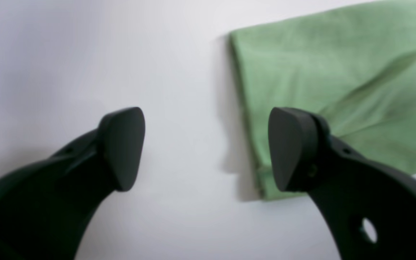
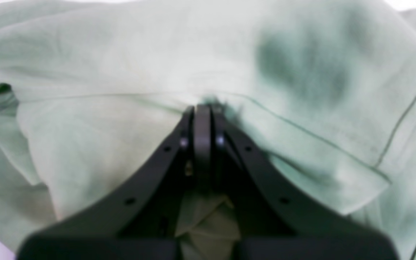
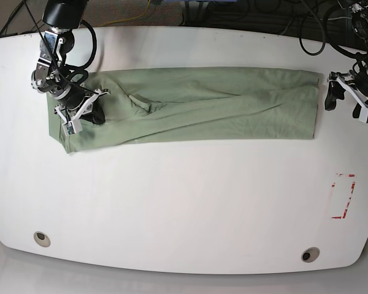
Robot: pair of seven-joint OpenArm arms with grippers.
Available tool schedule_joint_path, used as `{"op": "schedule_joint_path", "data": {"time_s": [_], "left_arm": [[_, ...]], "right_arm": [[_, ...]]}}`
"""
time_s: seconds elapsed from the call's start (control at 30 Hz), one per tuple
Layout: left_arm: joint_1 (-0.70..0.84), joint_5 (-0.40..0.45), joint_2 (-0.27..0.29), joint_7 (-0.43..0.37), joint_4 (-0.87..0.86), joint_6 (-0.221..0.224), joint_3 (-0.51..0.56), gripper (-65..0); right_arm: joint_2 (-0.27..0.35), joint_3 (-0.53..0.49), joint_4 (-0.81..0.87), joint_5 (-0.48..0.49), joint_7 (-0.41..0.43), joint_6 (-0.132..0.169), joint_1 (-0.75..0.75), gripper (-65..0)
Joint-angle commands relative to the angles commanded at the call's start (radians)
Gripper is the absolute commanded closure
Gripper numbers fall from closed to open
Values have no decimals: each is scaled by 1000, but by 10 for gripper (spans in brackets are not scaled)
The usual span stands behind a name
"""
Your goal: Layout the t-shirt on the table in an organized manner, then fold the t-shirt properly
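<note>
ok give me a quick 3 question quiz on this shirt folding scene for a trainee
1. True or false: the left gripper is open, with bare table between its fingers.
2. Which gripper is shut on the t-shirt? A) left B) right C) both
3. Fill in: in the base view, the t-shirt lies as a long band, and the red tape marks are near the table's ____ edge.

Key: 1 true. 2 B, the right gripper pinches the cloth. 3 right.
</note>
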Motion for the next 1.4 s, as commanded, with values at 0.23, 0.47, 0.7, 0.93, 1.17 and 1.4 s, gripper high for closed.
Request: {"op": "schedule_joint_path", "data": {"time_s": [0.23, 0.47, 0.7, 0.93, 1.17, 1.4], "left_arm": [[-57, -14, 2, 0, -187, 0, 11, -509], [-64, -15, -2, -2, -226, 0, 101, -509], [-72, -17, 12, -3, -224, 0, 164, -507], [-92, -12, 40, -3, -232, 0, 204, -507], [-94, -12, 41, -3, -232, 0, 282, -505], [-94, -12, 43, -3, -232, 0, 299, -505]], "right_arm": [[0, 0, 0, 0, 0, 0, 0, 0], [0, 0, 0, 0, 0, 0, -2, 0], [0, -2, 0, 0, 0, 0, -2, 0], [0, 2, 0, 0, 0, 0, -2, 0], [0, 2, 0, 0, 0, 0, -2, 0], [0, 2, 0, 0, 0, 0, 2, 0]]}}
